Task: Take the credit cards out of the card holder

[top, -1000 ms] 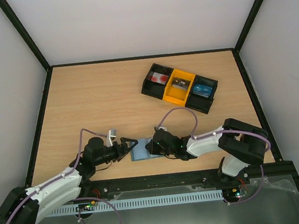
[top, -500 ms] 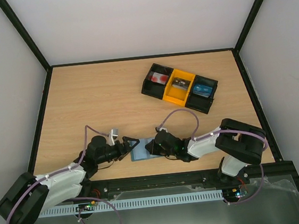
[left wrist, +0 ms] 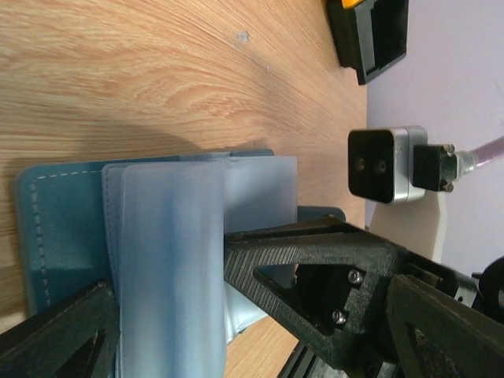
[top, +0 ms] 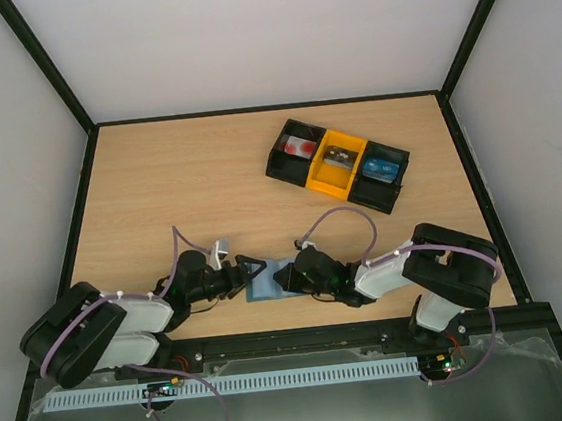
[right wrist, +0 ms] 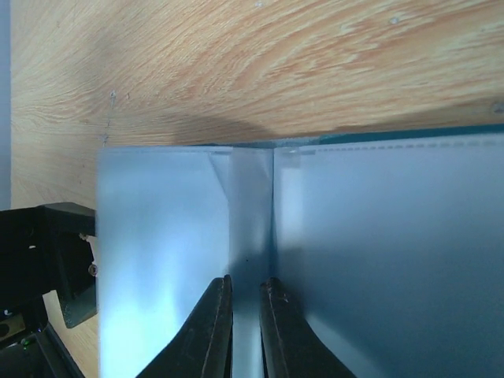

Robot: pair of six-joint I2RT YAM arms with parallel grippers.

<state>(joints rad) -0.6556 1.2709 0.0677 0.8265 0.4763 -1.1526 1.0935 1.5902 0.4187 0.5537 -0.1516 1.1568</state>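
Note:
The dusty-blue card holder (top: 266,282) lies open near the table's front edge, between both grippers. In the left wrist view its stitched cover (left wrist: 63,236) and pale inner pockets (left wrist: 169,260) fill the lower left. My left gripper (top: 249,272) is open, its wide-spread fingers (left wrist: 307,260) on either side of the holder's left end. My right gripper (right wrist: 246,315) is shut on a thin pale strip of the card holder (right wrist: 157,236). The credit cards lie apart in the tray: white with red marks (top: 301,147), dark grey (top: 337,161), bright blue (top: 380,169).
The black-and-yellow three-bin tray (top: 319,174) stands at the back right, far from the grippers. Black frame rails border the table, and the front rail (top: 294,338) runs just in front of the holder. The right wrist's camera (left wrist: 382,165) shows close by in the left wrist view.
My left arm has reached further right and its open fingers now meet the holder's left end. The right gripper has closed a little on the holder.

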